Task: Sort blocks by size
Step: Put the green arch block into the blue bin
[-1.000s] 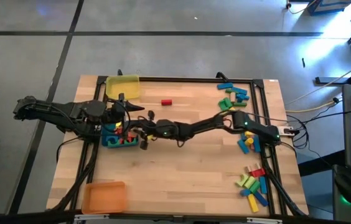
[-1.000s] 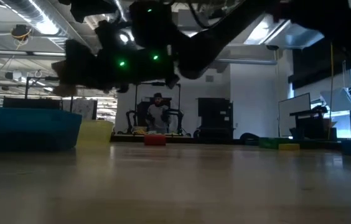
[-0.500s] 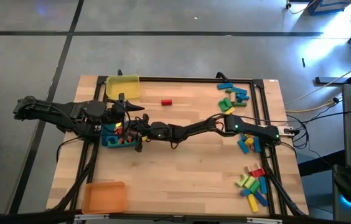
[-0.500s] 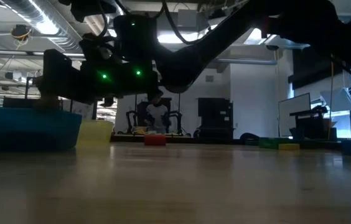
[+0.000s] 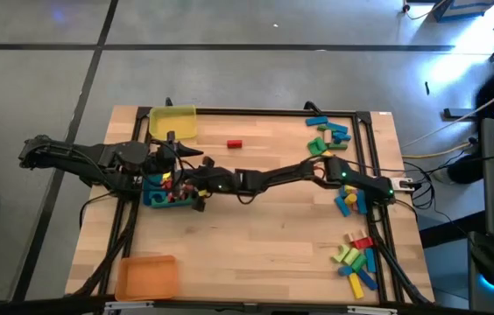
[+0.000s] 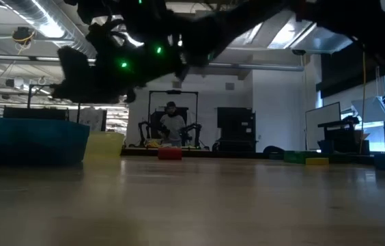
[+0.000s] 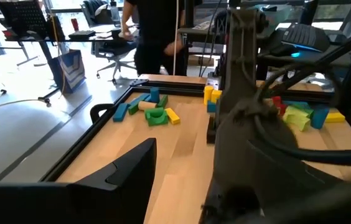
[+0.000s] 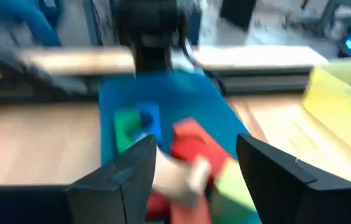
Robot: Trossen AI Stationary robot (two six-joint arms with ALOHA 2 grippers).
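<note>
See the right end effector (image 8: pixel 194 155) over the blue tray (image 8: pixel 116 93), fingers spread wide, gripping nothing. Look inside the tray: red, green and blue blocks (image 8: pixel 191 143) lying in a heap. Find the left end effector (image 5: pixel 177 157) just beside the same tray, also spread and empty. Spot more blocks (image 5: pixel 330 136) piled along the right side of the desk (image 5: pixel 256 236), and one red block (image 5: pixel 235 143) alone. Probably light, hard and a bit slippery, so pinch each across its flat sides, near the middle.

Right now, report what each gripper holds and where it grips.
Nothing is held. The right gripper stands open over the blue tray of blocks; the left gripper is open and empty.
</note>
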